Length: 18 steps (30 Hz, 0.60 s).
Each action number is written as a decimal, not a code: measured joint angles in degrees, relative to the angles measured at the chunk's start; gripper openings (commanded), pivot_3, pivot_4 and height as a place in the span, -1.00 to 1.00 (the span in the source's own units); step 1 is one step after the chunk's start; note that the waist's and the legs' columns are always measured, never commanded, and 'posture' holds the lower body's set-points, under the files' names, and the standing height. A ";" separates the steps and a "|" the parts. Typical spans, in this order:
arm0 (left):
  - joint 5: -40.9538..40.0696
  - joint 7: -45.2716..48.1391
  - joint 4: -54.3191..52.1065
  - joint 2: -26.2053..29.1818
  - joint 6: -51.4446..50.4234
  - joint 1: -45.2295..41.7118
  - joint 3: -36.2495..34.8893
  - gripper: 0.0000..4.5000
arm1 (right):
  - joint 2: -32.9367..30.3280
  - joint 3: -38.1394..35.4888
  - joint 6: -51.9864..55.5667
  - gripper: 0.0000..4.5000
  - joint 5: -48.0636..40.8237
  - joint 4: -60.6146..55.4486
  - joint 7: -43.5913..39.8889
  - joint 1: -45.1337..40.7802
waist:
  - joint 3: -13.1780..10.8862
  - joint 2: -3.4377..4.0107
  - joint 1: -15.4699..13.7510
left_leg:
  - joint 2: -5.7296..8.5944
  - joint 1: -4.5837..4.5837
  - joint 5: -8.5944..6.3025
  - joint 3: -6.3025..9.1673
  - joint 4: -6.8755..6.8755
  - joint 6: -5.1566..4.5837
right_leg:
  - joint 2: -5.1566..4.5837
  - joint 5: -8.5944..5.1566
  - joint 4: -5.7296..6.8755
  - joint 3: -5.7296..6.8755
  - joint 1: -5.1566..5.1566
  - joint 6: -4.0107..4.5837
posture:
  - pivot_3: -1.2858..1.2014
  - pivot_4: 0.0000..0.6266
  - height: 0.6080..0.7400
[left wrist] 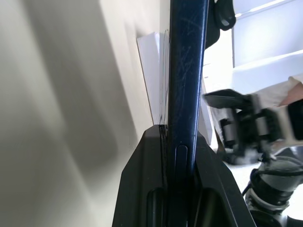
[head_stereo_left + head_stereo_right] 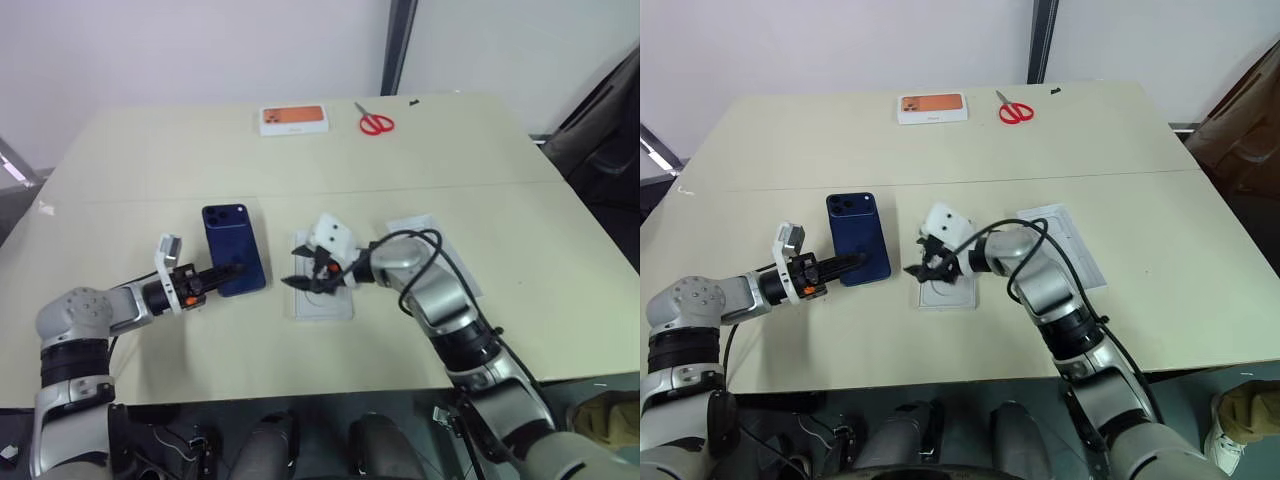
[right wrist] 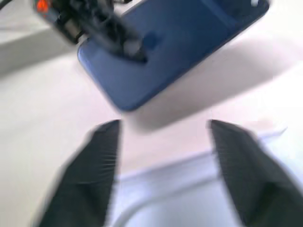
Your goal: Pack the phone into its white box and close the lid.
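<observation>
The counter (image 2: 520, 230) carries everything, and the packing has barely begun. Largest among the loose items is a flat white rectangular piece (image 2: 1065, 240) lying near the right arm; it may be the lid, but I cannot tell. Next comes one phone (image 2: 234, 248), dark blue with its camera cluster showing, clamped edge-on at its near end between the fingers of the left claw (image 2: 222, 272); whether its far end rests on the counter I cannot tell. Beside it, near the middle of the counter, lies one shallow white tray (image 2: 322, 300), which could be the box base or an insert; nothing lies in it. The right claw (image 2: 307, 277) hovers over that tray with its fingers spread apart and empty. Far back sit one orange-topped white box (image 2: 293, 119) and one pair of red scissors (image 2: 376, 123), well apart from the work. So, by my reading, the phone is gripped but not yet boxed; placing it inside and closing the lid both remain.
</observation>
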<state>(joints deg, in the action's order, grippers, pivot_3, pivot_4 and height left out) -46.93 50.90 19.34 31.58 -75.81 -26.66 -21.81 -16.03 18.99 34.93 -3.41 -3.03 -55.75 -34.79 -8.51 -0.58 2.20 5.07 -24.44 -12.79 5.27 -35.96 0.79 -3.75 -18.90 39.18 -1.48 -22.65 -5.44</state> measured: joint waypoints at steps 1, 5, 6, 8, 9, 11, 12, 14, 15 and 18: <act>-0.43 -0.24 -0.96 -0.53 -0.06 -0.02 0.00 -1.00 | -1.70 0.19 -2.01 0.76 -0.69 -1.50 -1.64 1.02 | 0.00 0.00 -0.02 | 0.00 -0.01 0.00 0.00 -0.02 0.00 | 0.00 0.00 -0.01 0.00 0.01 0.00 | 0.03 -0.52 0.91; -2.27 -0.42 -3.78 -1.03 -0.62 0.52 0.00 -1.00 | -7.04 0.80 -10.23 0.76 -1.87 -4.66 -6.28 4.33 | -0.01 -0.02 0.17 | -0.02 0.00 0.00 -0.01 0.00 0.01 | 0.00 0.00 -0.03 0.00 0.05 0.00 | 0.03 -0.52 0.91; -2.72 -0.41 -4.61 -1.11 -1.16 0.95 0.04 -1.00 | -8.07 0.84 -11.59 0.76 -2.31 -4.81 -7.31 5.36 | -0.01 -0.02 0.20 | -0.02 0.01 0.00 -0.01 0.00 0.01 | 0.01 0.00 -0.03 0.00 0.05 0.00 | 0.03 -0.52 0.91; -3.13 -0.50 -5.51 -1.25 -1.41 1.84 0.34 -1.00 | -9.44 0.90 -13.41 0.76 -3.17 -5.28 -8.94 7.11 | -0.02 -0.02 0.23 | -0.02 0.01 0.01 -0.01 0.00 0.01 | 0.01 0.00 -0.02 0.00 0.04 0.00 | 0.03 -0.52 0.91; -3.21 -0.68 -5.72 -1.38 -1.42 2.05 0.42 -1.00 | -10.22 1.15 -14.61 0.76 -3.28 -5.47 -9.54 7.72 | -0.02 -0.03 0.18 | -0.03 0.01 0.01 -0.01 -0.01 0.01 | 0.01 0.00 -0.02 0.00 0.05 0.00 | 0.03 -0.52 0.91; -3.29 -1.10 -6.13 -1.50 -1.40 2.21 0.60 -1.00 | -11.56 2.02 -17.27 0.76 -2.84 -5.50 -10.08 8.20 | -0.02 -0.03 0.09 | -0.02 0.01 0.00 -0.01 -0.05 0.00 | 0.01 0.00 -0.03 0.00 0.08 0.00 | 0.03 -0.52 0.91; -3.37 -1.21 -6.34 -1.66 -1.36 2.22 0.60 -1.00 | -12.00 2.54 -18.50 0.76 -2.40 -5.47 -10.15 8.43 | -0.02 -0.03 0.02 | -0.02 0.01 0.00 -0.01 -0.05 0.00 | 0.01 0.00 -0.03 0.00 0.08 0.00 | 0.03 -0.52 0.91; -3.65 -1.34 -6.72 -1.95 -1.33 2.22 0.62 -1.00 | -12.12 3.26 -20.50 0.76 -1.95 -4.96 -10.18 9.00 | -0.02 -0.04 -0.07 | -0.02 0.01 0.02 -0.01 -0.07 0.03 | 0.00 0.00 -0.04 0.00 0.09 0.00 | 0.03 -0.52 0.91; -3.72 -1.34 -6.90 -1.99 -1.34 2.22 0.62 -1.00 | -12.14 3.67 -21.42 0.66 -1.56 -4.50 -10.12 9.12 | -0.02 -0.04 -0.12 | -0.02 0.01 0.02 -0.01 -0.08 0.04 | 0.00 0.00 -0.04 0.00 0.10 0.00 | 0.03 -0.52 0.91; -3.83 -1.37 -7.94 -2.01 -1.35 2.24 0.62 -1.00 | -12.25 4.75 -23.85 0.17 -0.52 -3.16 -9.84 9.54 | -0.03 -0.04 -0.29 | -0.02 0.01 0.09 -0.01 -0.10 0.16 | 0.00 0.00 -0.06 0.00 0.12 0.00 | 0.03 -0.52 0.91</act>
<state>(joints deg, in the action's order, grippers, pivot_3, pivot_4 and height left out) -50.76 49.53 11.40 29.57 -77.16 -24.42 -21.19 -28.28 23.74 11.08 -3.93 -6.19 -65.59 -25.25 -8.54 -0.62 1.92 5.05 -24.43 -12.70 5.26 -36.06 0.95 -3.75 -18.90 39.12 -1.48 -22.53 -5.44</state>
